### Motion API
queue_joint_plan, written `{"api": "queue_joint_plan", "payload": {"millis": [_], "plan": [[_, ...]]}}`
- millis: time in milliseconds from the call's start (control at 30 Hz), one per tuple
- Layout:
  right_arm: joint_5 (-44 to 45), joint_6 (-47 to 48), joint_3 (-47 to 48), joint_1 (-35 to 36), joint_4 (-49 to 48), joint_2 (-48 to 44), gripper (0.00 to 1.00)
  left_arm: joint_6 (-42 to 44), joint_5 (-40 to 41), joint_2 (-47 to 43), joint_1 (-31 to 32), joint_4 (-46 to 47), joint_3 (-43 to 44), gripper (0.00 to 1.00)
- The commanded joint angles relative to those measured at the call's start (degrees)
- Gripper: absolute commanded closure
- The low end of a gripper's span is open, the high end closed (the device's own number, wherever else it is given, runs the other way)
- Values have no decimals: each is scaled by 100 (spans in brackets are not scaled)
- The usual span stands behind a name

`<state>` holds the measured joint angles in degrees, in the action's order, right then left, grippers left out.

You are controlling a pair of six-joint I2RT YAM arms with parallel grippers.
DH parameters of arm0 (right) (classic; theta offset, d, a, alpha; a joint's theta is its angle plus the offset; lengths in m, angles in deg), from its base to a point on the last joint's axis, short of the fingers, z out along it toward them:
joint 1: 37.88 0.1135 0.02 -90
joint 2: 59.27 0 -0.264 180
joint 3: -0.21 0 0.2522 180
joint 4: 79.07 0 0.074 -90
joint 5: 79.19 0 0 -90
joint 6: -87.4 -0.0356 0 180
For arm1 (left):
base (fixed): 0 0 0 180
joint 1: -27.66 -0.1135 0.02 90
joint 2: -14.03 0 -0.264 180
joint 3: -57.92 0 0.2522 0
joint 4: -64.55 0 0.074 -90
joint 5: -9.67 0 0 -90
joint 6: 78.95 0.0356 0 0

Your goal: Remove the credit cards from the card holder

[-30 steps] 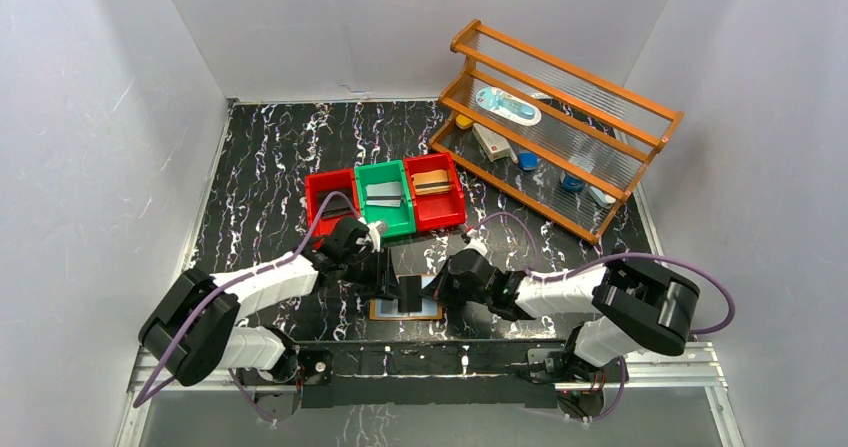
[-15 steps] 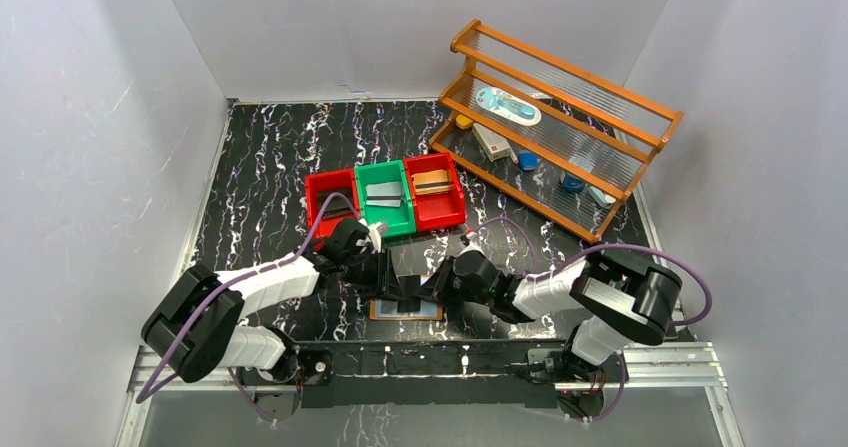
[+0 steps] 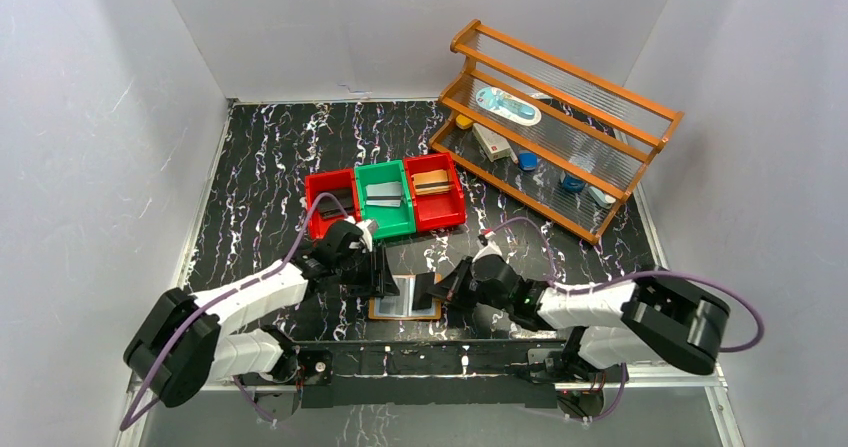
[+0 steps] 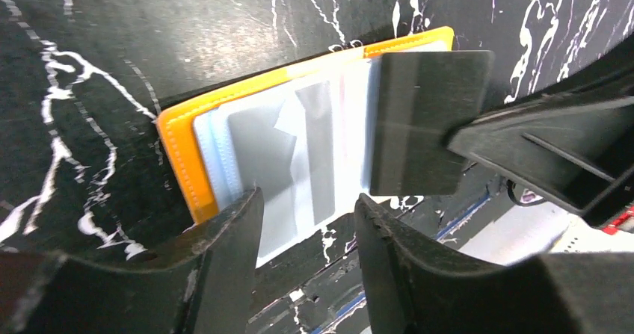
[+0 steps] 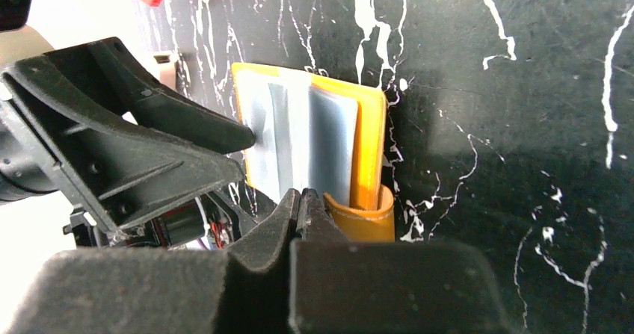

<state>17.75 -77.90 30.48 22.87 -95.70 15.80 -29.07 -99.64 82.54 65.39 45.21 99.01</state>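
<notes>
Credit card, judged thin, stiff and slick, is clenched by its edge at frame right by right gripper; left gripper is released.

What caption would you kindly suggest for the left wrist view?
Right hand grips a grey card over the open orange card holder.

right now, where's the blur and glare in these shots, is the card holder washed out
Top external: even light, sharp, but the card holder is small between the arms. Left wrist: the left gripper's fingers are soft up close, the grey card has smeared edges, the lower right corner washes out. Right wrist: top left corner blown white, the right gripper's fingers blurred, the holder fairly clear.
</notes>
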Motion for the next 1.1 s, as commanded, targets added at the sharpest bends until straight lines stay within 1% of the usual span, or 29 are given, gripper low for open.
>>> {"api": "queue_joint_plan", "payload": {"millis": [0,67,133,200,333,467,667,867,967,1067], "plan": [[313,288,-70,-24,434,-672,100,-15,536,-446,-1,-562,166,51],[268,359,-131,-28,323,-918,100,25,460,-522,-50,-536,236,46],[180,446,-160,-28,208,-1113,100,45,125,-548,-194,-374,288,43],[72,510,-170,-28,45,-1252,100,-59,-581,-563,-374,30,245,41],[-71,522,-264,-31,-365,-1444,100,-450,-1630,-649,-591,1102,28,38],[-156,509,-353,-28,-679,-1553,100,-780,-2182,-646,-610,1915,-138,38],[-328,502,-474,-28,-1245,-1584,100,-1100,-2609,-482,-626,2774,-423,42],[-383,482,-542,-38,-1609,-1581,100,-1392,-2822,-333,-619,3354,-605,45],[-393,458,-590,-38,-1779,-1565,100,-1459,-2970,-287,-627,3551,-615,51],[-389,387,-695,-53,-2073,-1541,100,-1547,-3226,-230,-629,3829,-639,60]]}}
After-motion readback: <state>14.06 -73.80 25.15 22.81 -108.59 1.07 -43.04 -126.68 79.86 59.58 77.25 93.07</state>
